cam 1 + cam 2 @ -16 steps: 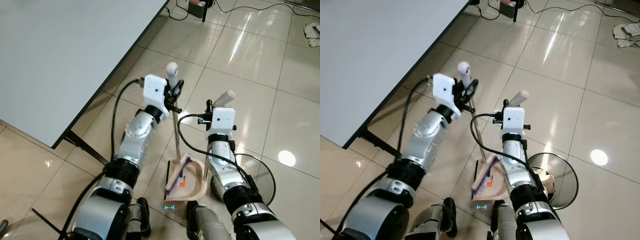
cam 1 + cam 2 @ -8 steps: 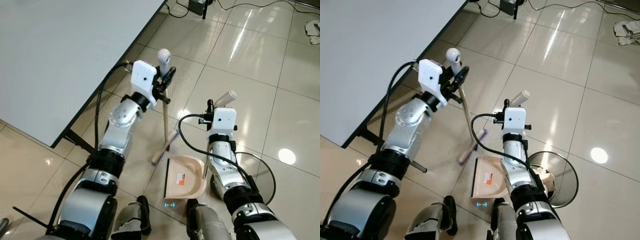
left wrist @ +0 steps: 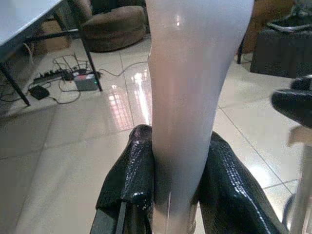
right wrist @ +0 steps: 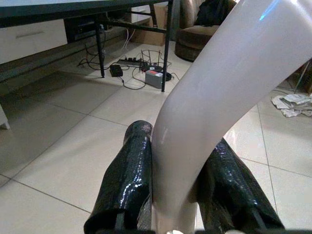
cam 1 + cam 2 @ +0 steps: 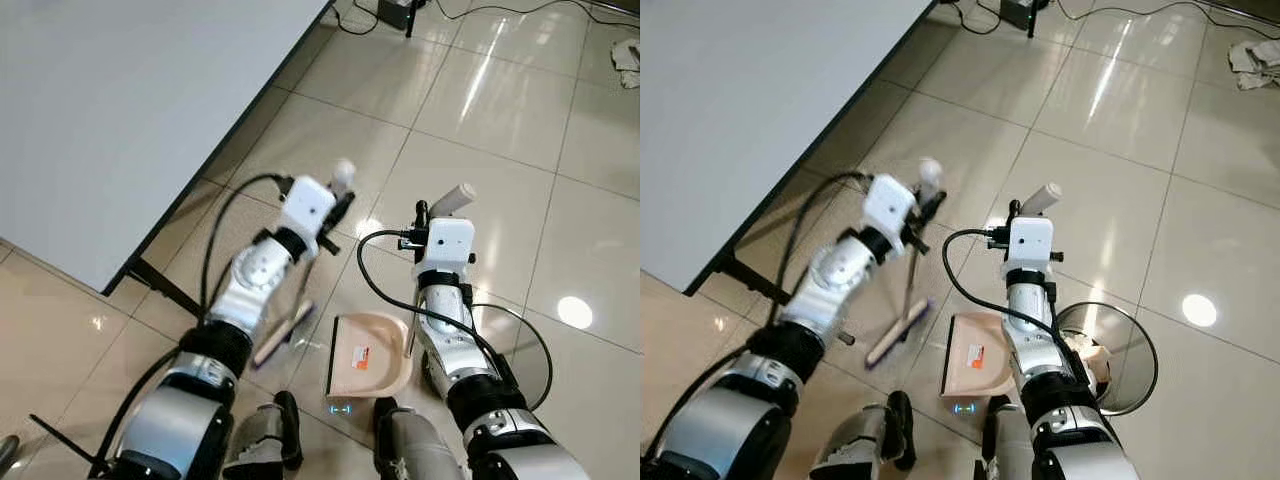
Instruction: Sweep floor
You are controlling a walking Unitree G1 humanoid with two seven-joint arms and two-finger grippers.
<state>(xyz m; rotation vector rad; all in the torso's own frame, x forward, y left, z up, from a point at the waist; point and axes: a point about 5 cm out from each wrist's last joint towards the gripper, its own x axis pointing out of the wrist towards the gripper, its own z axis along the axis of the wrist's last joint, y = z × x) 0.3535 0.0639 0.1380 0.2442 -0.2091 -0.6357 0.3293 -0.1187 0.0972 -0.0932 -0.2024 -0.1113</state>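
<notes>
Item one: broom [image 5: 908, 295]. The left gripper [image 3: 175, 187] is clamping the pale plastic handle near its rounded top, both black fingers [image 3: 134, 170] pressing flat against it. The thin metal shaft is slanting down to a narrow brush head [image 5: 898, 333], which is resting on the tiled floor [image 5: 500, 130] just left of the dustpan. Judged light and stiff along the shaft, with soft bristles that will give under pressure. The glossy handle looks slippery, so a hold this near the end is likely leaving the head free to swing; a firm squeeze seems wise.

Item two: dustpan [image 5: 372, 354]. The pan is sitting flat on the tiles close in front of the robot's feet, its open mouth facing left toward the brush head. The right gripper [image 4: 175, 195] is closing on the curved white grip at the top of the pan's upright handle, one finger [image 4: 124, 185] on each side. Judged light, rigid plastic, liable to skate on the polished tile if pushed by the brush, so it is needing steady downward pressure through the handle.

Item three: surroundings. A grey table [image 5: 120, 110] is standing to the left. A round bin [image 5: 1120, 360] holding crumpled paper is sitting just right of the dustpan. Cables and a power strip [image 5: 395, 12] are lying well beyond.
</notes>
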